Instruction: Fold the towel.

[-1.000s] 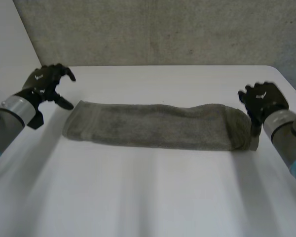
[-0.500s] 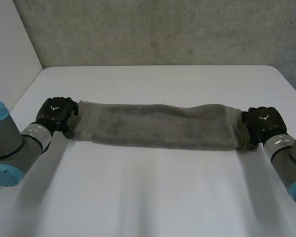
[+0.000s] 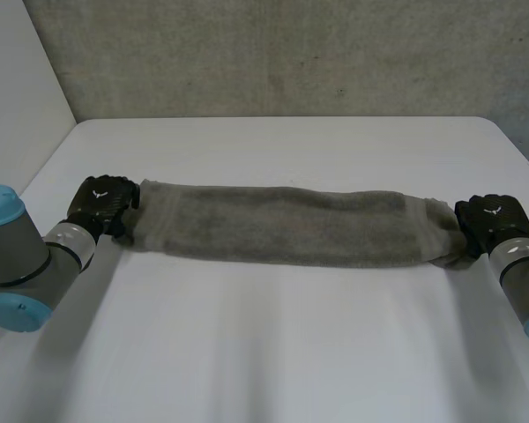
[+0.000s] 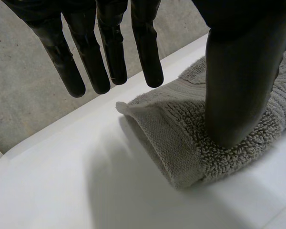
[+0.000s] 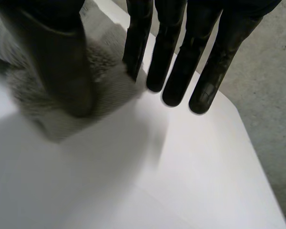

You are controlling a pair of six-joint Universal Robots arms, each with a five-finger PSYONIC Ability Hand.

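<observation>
Pulled toward frame right, the soft, limp towel (image 3: 291, 225) now lies longer, right hand (image 3: 491, 218) and left hand (image 3: 103, 201) unclenched, thumbs pinning its short ends, the likeliest holds.

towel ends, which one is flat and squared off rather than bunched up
The end at the left hand: the towel finishes there in a straight short edge, whereas the end at the right hand tapers into a rounded bunch.

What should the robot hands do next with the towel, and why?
Probably pinch both ends. The left hand and right hand each rest a thumb on an end of the towel, but their fingers are straight, so nothing is gripped yet.
</observation>
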